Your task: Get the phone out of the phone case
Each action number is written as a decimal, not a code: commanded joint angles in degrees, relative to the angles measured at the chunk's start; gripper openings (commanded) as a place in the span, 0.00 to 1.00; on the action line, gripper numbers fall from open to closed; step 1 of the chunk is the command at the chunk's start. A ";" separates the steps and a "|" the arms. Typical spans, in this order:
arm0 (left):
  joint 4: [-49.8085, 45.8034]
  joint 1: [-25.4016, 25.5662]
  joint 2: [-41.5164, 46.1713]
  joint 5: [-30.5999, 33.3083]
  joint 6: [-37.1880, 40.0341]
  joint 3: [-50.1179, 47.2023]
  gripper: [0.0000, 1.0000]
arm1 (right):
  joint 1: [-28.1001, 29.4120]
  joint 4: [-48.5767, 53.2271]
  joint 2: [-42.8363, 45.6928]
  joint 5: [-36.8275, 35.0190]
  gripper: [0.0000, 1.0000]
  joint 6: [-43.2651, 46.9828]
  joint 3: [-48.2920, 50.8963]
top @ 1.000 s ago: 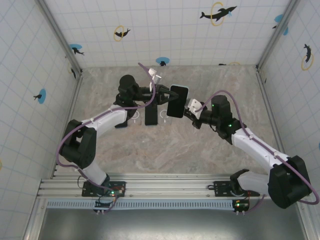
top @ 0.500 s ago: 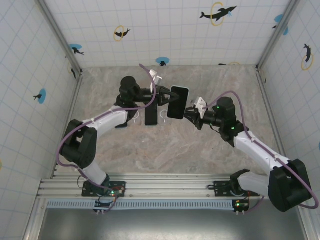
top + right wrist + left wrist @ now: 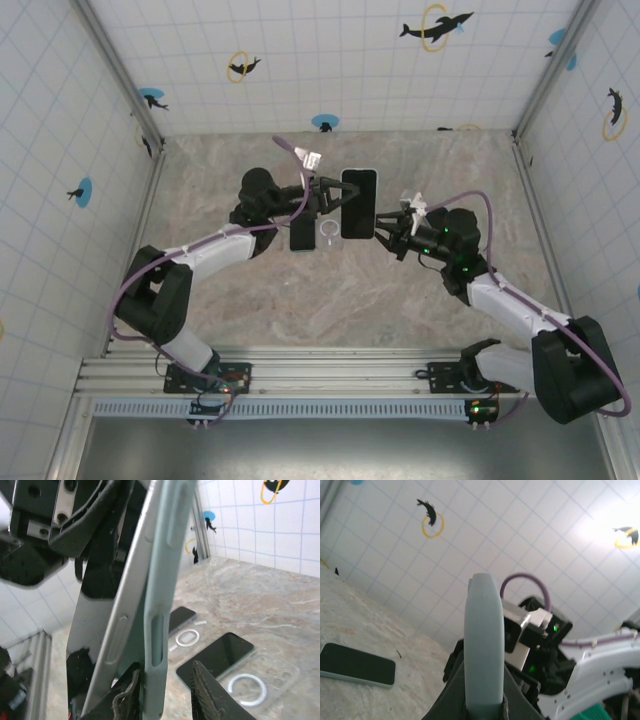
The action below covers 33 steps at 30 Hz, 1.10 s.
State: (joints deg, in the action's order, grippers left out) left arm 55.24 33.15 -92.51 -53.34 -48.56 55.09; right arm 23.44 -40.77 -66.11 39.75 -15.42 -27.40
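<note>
Above the middle of the desk (image 3: 300, 310), we are holding the phone (image 3: 358, 206) up on edge in the air, with its pale phone case (image 3: 161, 580) partly around it. Our left claw (image 3: 331, 197) is clamping the case from the left. Our right claw (image 3: 388, 224) is sitting just beside the right edge, its fingers (image 3: 207, 695) apart and straddling the case rim with a gap showing.

From the right wrist, the phone's metal side is standing out of the case along one long edge, so we are judging the peel to be under way. Next, the right claw is going to need a grip on the phone body alone, pulling right against the left hold.

Below, a spare phone (image 3: 300, 233) and a ring (image 3: 327, 233) are lying on the desk. The near right is offering open room, and the walls are well apart.
</note>
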 commanded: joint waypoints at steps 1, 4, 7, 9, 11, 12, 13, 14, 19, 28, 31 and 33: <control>10.58 0.64 0.42 14.73 -9.76 -2.16 0.00 | 1.21 -19.17 -0.35 1.00 0.33 -18.07 2.57; 14.65 1.56 -0.35 20.57 -15.82 -3.86 0.00 | 2.05 -26.90 -1.55 -3.79 0.35 -29.39 4.69; 16.66 2.93 -1.18 24.89 -18.99 -4.16 0.00 | 3.29 -32.39 -2.00 -8.80 0.37 -37.45 6.59; 17.90 3.97 -1.59 27.88 -20.87 -4.80 0.00 | 4.39 -33.81 -1.92 -12.23 0.37 -41.08 7.32; 18.90 4.55 -2.20 29.04 -22.64 -5.08 0.00 | 5.09 -34.41 -1.60 -14.85 0.37 -43.19 7.80; 19.11 4.72 -2.40 29.56 -23.71 -5.21 0.00 | 5.26 -34.68 -1.40 -16.33 0.36 -44.44 8.11; 19.50 4.82 -2.55 30.04 -24.50 -5.45 0.00 | 5.37 -35.23 -1.42 -17.21 0.36 -45.63 8.38; 20.42 4.83 -2.84 30.15 -25.11 -5.77 0.00 | 5.39 -36.14 -1.52 -18.72 0.35 -47.03 8.65; 18.22 4.82 -2.88 28.80 -24.66 -5.87 0.00 | 5.30 -41.28 -2.84 -20.95 0.32 -51.14 9.30; 17.43 4.82 -3.60 25.99 -25.83 -5.69 0.00 | 5.70 -43.15 -3.99 -20.67 0.32 -52.45 8.76; 18.22 4.82 -3.73 25.48 -26.26 -6.19 0.00 | 5.69 -44.54 -4.55 -20.67 0.33 -53.28 8.51; 19.02 4.82 -3.83 25.44 -26.49 -6.53 0.00 | 5.74 -45.09 -4.84 -20.72 0.33 -53.87 8.31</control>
State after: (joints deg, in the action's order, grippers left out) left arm 72.75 37.89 -95.04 -26.55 -75.70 49.45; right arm 28.51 -76.47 -70.94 19.31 -68.10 -18.46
